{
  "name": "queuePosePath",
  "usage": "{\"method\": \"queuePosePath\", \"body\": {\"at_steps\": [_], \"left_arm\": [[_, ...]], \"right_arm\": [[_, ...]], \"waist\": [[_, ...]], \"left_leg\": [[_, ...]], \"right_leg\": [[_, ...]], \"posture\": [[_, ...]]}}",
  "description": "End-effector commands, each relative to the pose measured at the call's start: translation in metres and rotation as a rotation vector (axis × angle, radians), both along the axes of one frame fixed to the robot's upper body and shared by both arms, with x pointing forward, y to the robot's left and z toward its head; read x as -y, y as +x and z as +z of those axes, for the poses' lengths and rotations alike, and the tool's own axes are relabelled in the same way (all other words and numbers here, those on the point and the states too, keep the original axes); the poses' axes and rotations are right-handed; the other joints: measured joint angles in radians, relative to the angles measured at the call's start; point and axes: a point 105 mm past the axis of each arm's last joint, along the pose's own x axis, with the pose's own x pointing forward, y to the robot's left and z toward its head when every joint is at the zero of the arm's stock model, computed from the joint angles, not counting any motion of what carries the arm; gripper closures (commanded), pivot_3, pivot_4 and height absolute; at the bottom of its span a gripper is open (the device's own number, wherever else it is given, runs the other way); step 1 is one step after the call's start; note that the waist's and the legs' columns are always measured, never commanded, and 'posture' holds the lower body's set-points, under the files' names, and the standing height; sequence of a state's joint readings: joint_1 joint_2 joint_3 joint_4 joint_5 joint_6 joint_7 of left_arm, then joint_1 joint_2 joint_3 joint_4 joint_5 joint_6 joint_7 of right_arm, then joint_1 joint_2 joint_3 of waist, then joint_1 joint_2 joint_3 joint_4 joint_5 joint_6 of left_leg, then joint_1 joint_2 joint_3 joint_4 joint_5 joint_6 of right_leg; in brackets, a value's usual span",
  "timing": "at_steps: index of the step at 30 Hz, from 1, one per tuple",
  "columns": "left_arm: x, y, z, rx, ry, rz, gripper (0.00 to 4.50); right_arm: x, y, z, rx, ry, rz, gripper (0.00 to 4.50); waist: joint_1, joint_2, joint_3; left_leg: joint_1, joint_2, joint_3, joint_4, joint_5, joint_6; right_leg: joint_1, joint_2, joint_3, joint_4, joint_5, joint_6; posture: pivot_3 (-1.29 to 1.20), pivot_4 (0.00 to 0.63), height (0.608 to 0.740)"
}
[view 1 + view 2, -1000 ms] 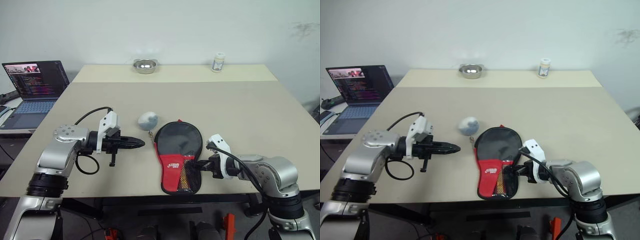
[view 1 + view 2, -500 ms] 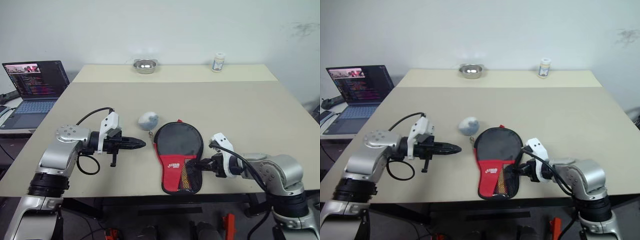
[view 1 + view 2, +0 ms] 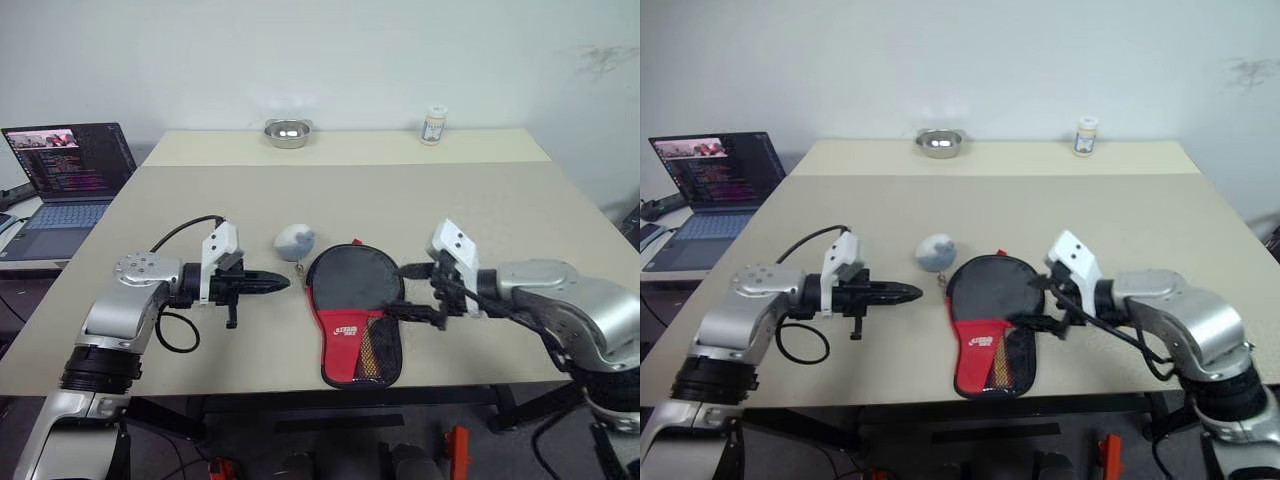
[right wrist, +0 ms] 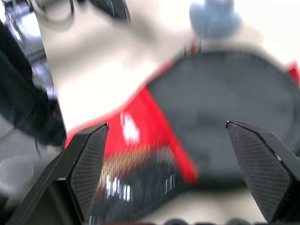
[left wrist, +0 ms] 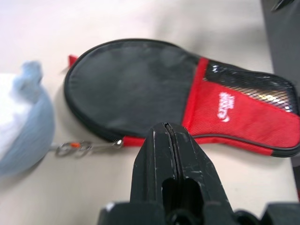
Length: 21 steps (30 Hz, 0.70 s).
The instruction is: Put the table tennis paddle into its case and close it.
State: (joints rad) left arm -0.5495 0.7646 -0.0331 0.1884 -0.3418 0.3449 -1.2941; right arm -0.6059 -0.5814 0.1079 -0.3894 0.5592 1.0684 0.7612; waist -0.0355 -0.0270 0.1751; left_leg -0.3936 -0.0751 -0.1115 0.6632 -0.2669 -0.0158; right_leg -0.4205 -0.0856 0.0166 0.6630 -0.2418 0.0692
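Note:
The case (image 3: pixel 355 300) lies flat near the table's front edge, its round black end to the rear and its red panel with white lettering toward me. The table tennis paddle is hidden. My left gripper (image 3: pixel 283 285) is shut and holds nothing. It hovers just left of the case's round end and points at it, as the left wrist view shows with the case (image 5: pixel 140 89) beyond the left gripper (image 5: pixel 165 129). My right gripper (image 3: pixel 393 290) stands wide open and holds nothing, raised over the case's right side near the narrow end. The right wrist view has the case (image 4: pixel 220 112) between its spread fingers (image 4: pixel 89 164).
A grey-blue plush ball (image 3: pixel 295 239) sits behind the case's left rim, joined to it by a small chain (image 5: pixel 86 148). A metal bowl (image 3: pixel 287 131) and a white bottle (image 3: pixel 434 125) stand at the table's far edge. An open laptop (image 3: pixel 65 170) sits on a side desk at left.
My right gripper was shut low at the case's narrow end. It has opened wide, risen off the table and rolled. My left gripper has stayed where it was, shut.

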Motion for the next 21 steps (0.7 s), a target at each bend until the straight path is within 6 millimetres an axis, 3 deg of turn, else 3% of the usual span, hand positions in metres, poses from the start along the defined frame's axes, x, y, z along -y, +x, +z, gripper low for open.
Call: {"method": "queuePosePath", "body": {"at_steps": [1,6,12,21], "left_arm": [[-0.009,0.018,0.013,0.049,-0.031,0.111,3.9],[-0.019,0.04,0.026,0.111,-0.111,0.225,2.18],[-0.029,0.07,0.037,0.162,-0.182,0.372,0.06],[-0.003,0.1,0.026,0.141,-0.111,0.343,0.06]], "right_arm": [[-0.026,0.019,-0.017,0.027,0.034,-0.039,0.0],[-0.046,0.026,-0.046,0.008,0.033,-0.061,0.0],[-0.059,0.019,-0.062,0.015,-0.004,-0.034,0.0],[-0.067,0.018,-0.064,0.03,-0.014,-0.021,0.0]], "waist": [[0.002,0.0,0.0],[0.004,0.0,0.0],[0.004,0.0,0.0],[0.003,0.0,0.0]], "left_leg": [[0.001,0.0,0.0,0.0,0.0,0.0],[-0.001,-0.001,0.0,0.001,0.002,-0.003],[-0.003,-0.001,-0.001,0.001,0.002,-0.004],[-0.003,-0.002,-0.001,0.001,0.002,-0.004]], "right_leg": [[0.0,0.0,0.0,0.0,0.0,0.0],[-0.002,0.0,0.0,0.0,0.0,0.0],[-0.003,0.0,0.0,0.0,0.0,0.0],[-0.003,0.0,-0.001,0.0,0.0,0.0]], "posture": [[0.0,0.15,0.74],[0.0,0.15,0.74],[0.0,0.15,0.74],[0.0,0.15,0.74]]}}
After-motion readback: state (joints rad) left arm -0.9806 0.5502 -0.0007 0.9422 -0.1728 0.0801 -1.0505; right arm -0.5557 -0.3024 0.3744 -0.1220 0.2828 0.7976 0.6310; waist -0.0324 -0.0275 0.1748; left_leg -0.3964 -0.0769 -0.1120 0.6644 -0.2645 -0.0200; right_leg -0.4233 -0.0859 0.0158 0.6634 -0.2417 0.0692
